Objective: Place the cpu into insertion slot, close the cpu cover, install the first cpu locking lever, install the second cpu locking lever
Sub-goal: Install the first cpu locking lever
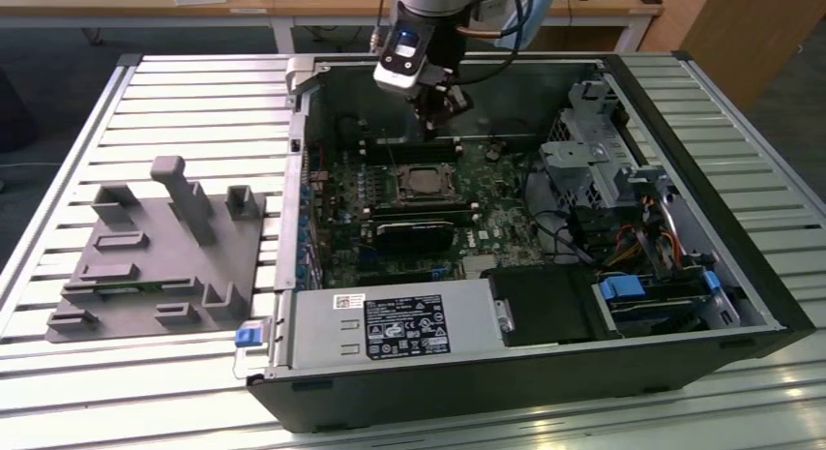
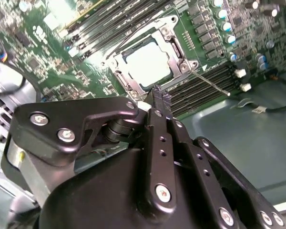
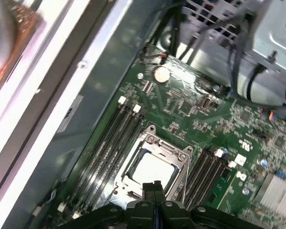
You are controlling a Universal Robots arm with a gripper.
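Pincer with fingers pressed together, nothing between them, poised just above one edge of the cpu cover in both wrist views. Silver-topped cpu seated in the insertion slot on the green board, framed by the lowered cover. Thin metal lever angled out from one cover corner across the memory slots. Open computer case on the slatted tabletop, grey fixture at the exterior view's left.

**A:** so was the cpu seated in there?

**B:** yep, its silver top showed through the cpu cover, which lay flat on it. A thin lever stuck out over the memory slots. The gripper hung just beside the frame, jaws pressed together.
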